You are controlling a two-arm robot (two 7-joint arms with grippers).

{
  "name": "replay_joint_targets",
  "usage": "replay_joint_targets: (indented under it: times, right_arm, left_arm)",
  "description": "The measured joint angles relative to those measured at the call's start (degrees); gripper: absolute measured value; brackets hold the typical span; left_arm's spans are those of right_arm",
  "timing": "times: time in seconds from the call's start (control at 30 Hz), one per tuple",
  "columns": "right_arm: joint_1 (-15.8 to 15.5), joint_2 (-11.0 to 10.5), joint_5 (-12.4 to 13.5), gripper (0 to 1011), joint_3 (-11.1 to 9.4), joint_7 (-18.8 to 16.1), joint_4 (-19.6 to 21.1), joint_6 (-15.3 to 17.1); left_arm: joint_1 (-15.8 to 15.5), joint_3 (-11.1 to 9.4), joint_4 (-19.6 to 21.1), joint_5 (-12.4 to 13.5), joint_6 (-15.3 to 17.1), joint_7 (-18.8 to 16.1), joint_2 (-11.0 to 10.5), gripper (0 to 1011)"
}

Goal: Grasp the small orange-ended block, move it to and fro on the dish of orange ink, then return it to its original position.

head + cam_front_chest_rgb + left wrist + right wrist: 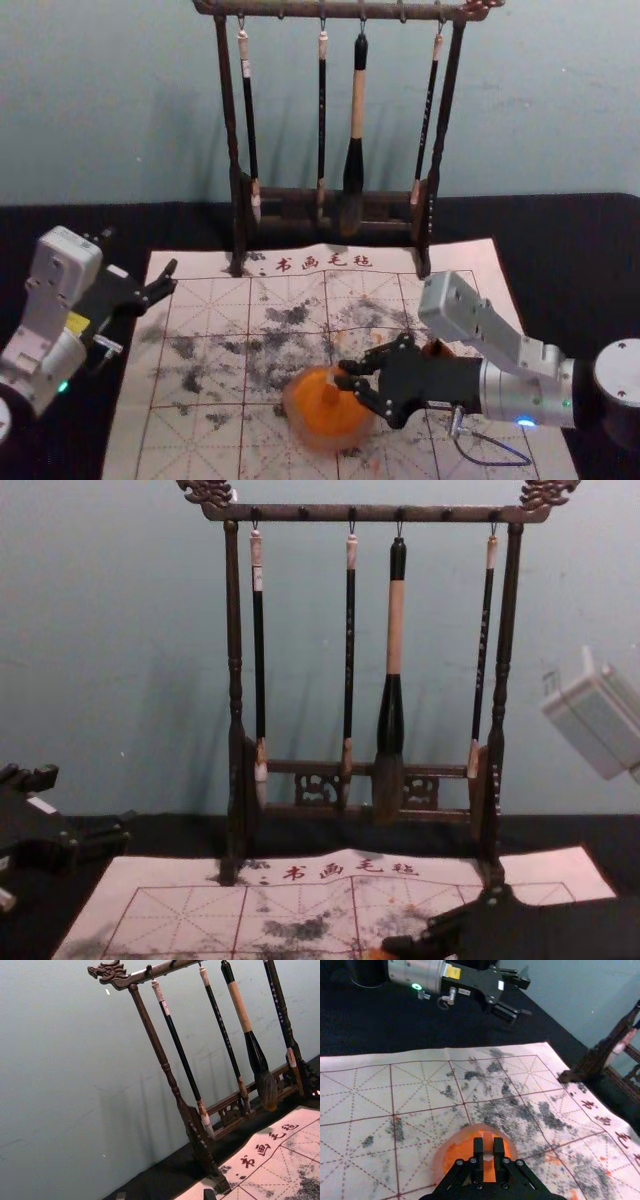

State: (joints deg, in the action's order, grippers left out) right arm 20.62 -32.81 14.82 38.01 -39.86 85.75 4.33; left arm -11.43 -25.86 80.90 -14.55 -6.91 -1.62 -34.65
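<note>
Small orange-ended block [488, 1139]: clasped in the right pincer [488, 1147], fingers closed in against its sides. Held at the dish of orange ink [322, 437], over its middle; cannot tell whether touching the ink, with the lower end hidden. Probably at the inking step, just arriving or partway through the strokes. Next, lower if needed to meet the ink, then slide gently to and fro inside the rim, without skidding the dish across the printed mat [200, 430]. Afterwards, lift clear and return to the original place. Farther out, by the mat's left edge: left pincer [165, 1195], parked, spread wide and empty. At the back: brush rack [340, 10], best avoided.
</note>
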Motion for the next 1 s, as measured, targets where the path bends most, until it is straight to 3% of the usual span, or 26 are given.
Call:
replay_joint_targets:
  times: [0.5, 1.0]
  right_arm:
    - [-2.4, -3.7, 0.7, 80, -2.1, 0.4, 4.0, 1.3]
    - [-3.8, -4.9, 1.6, 80, -1.7, -0.8, 6.4, 1.9]
  left_arm:
    - [0.0, 0.0, 0.0, 0.0, 0.0, 0.0, 0.0, 1001]
    - [0.0, 0.0, 0.0, 0.0, 0.0, 0.0, 0.0, 1001]
